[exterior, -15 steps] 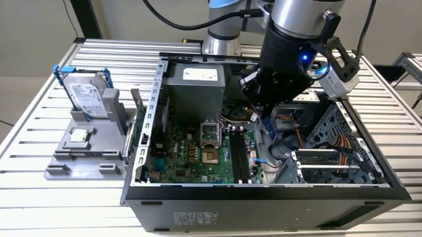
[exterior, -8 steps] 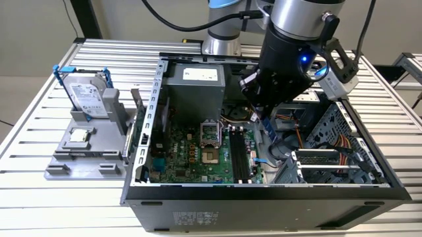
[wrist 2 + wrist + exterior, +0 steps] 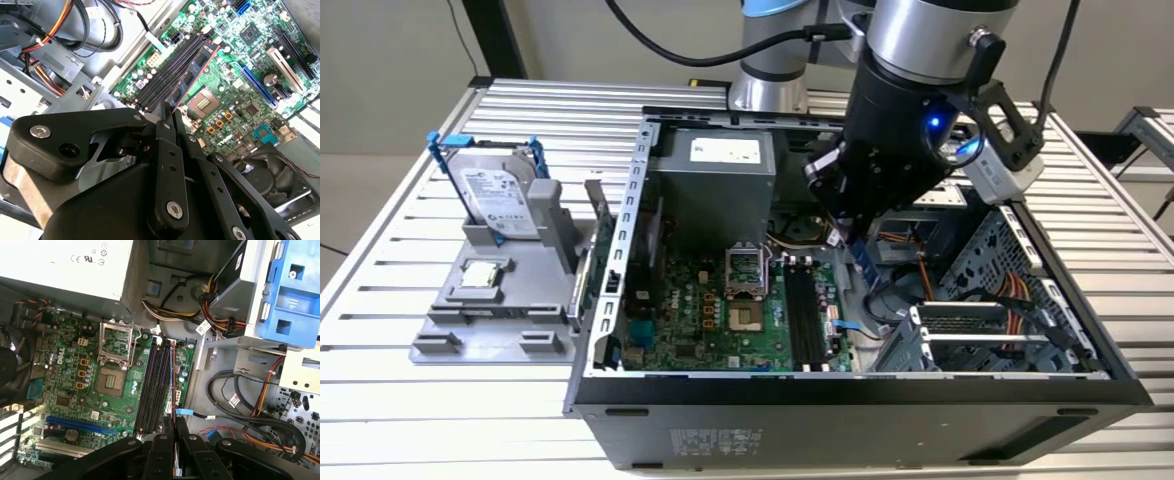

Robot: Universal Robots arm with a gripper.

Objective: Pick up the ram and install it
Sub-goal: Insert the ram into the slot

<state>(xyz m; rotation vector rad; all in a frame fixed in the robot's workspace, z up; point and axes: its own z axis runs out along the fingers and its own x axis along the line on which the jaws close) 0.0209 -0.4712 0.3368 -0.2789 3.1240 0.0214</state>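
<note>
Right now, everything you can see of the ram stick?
The ram is a thin, long, bluish board with dark chips along its face and an orange-lit edge. It stands on edge to the right of the motherboard's black memory slots, parallel to them, pinched near its middle by the end effector. It is not seated in a slot.

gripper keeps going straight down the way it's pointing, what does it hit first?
Most likely the edge of the motherboard, beside the black memory slots. The gripper is shut on the ram, whose edge would probably meet it first, though the gap is hard to judge.
</note>
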